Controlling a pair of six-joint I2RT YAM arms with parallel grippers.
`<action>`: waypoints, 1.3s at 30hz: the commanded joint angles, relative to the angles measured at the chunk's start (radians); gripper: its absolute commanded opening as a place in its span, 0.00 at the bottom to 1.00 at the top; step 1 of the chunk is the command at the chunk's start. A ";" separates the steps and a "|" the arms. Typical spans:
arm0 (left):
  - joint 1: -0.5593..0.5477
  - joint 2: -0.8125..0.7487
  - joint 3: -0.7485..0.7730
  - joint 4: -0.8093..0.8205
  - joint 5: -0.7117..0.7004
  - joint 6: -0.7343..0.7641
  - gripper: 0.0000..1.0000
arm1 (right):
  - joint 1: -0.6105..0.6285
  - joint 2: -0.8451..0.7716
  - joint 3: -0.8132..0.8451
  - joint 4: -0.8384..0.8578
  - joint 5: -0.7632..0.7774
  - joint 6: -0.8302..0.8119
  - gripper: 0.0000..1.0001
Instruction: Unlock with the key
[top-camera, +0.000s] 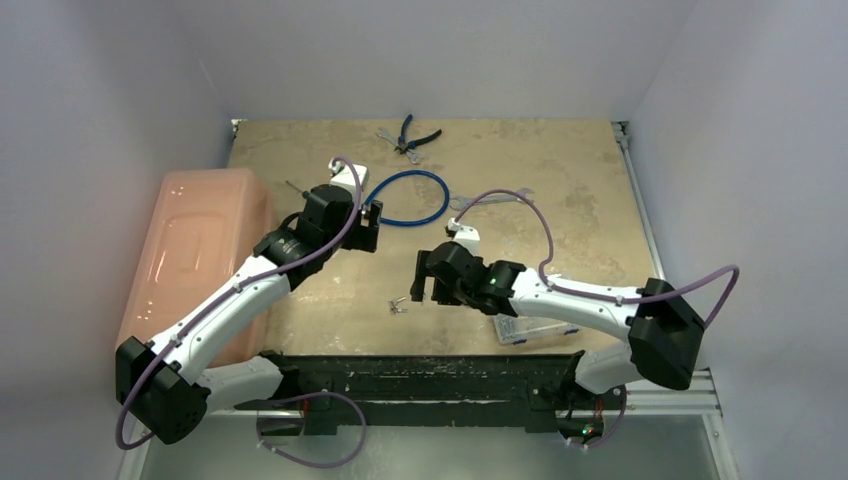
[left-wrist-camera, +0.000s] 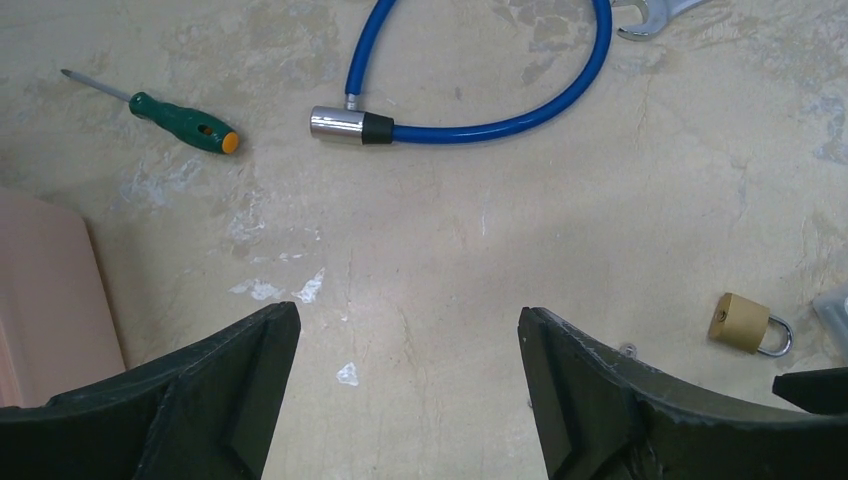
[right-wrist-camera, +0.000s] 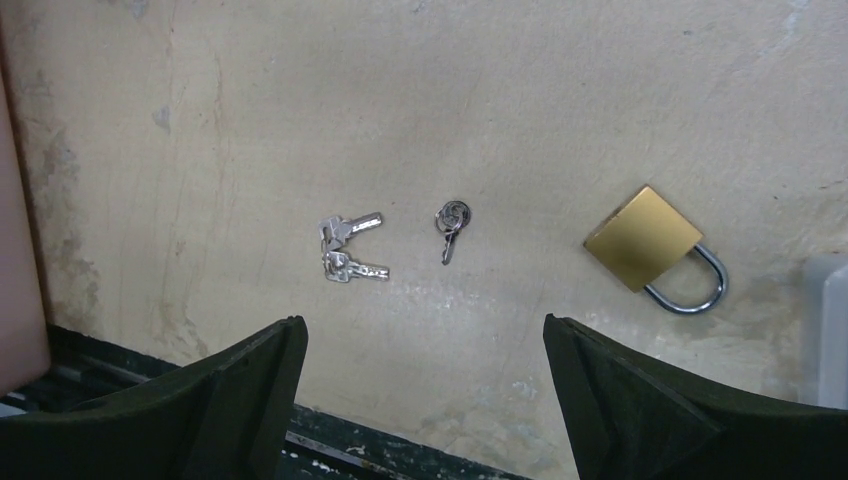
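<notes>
Left gripper (left-wrist-camera: 407, 318) and right gripper (right-wrist-camera: 420, 330) both gape wide, gripping nothing; the key (right-wrist-camera: 450, 228) lies near the padlock (right-wrist-camera: 645, 240), untouched

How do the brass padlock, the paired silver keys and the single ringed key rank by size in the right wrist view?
1. Square brass padlock.
2. Pair of flat silver keys.
3. Single small silver key on a ring.
</notes>
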 joint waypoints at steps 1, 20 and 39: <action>0.002 -0.027 0.008 0.006 -0.024 -0.001 0.86 | 0.006 0.037 -0.026 0.109 -0.042 -0.002 0.99; 0.001 -0.037 0.007 0.002 -0.035 -0.008 0.86 | 0.005 0.133 -0.118 0.191 -0.030 -0.008 0.99; 0.002 -0.040 0.005 0.000 -0.045 -0.009 0.86 | -0.090 0.103 -0.135 0.068 0.068 -0.023 0.99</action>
